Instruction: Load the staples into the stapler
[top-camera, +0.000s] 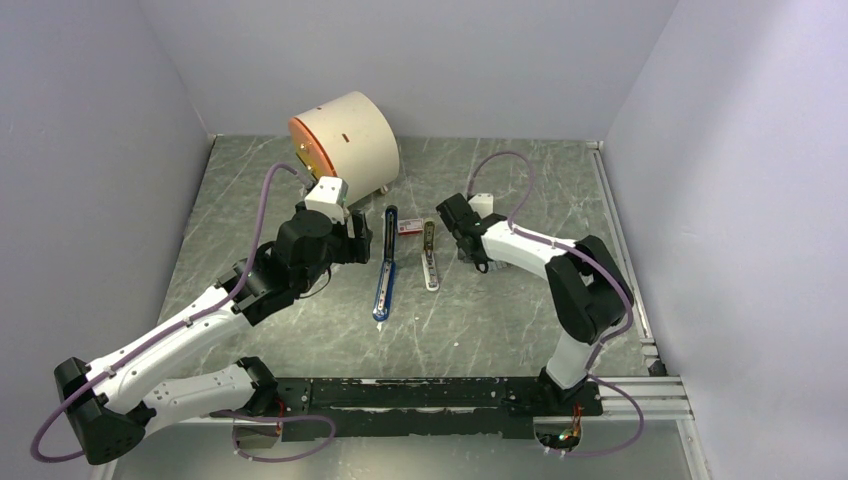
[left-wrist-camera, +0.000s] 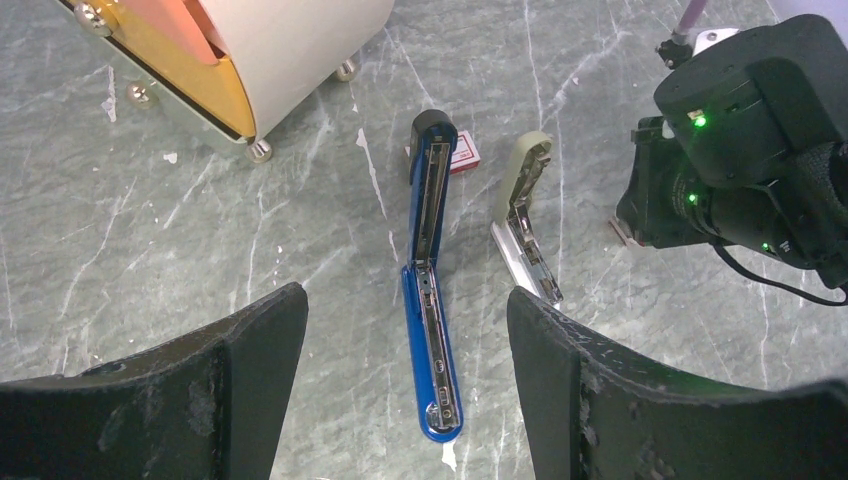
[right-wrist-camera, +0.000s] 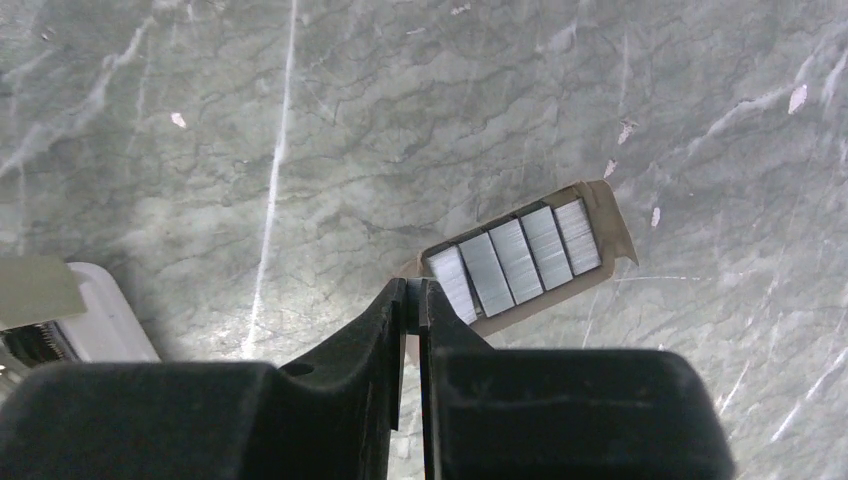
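Right hand (right-wrist-camera: 414, 292) at edge of staples (right-wrist-camera: 517, 258)

Open gap between stapler (left-wrist-camera: 433, 350), grey-green stapler (left-wrist-camera: 520, 190)

Your table (left-wrist-camera: 150, 230) is grey-green marble, white-veined; the stapler (left-wrist-camera: 432, 300) is blue, black-tipped, with a silver channel; second stapler (left-wrist-camera: 522, 215) grey-green over silver; staples (right-wrist-camera: 515, 258) silvery-grey in a tan card tray (right-wrist-camera: 610, 225); drum (top-camera: 350, 135) cream, orange-faced; small box (left-wrist-camera: 464, 155) red and white.
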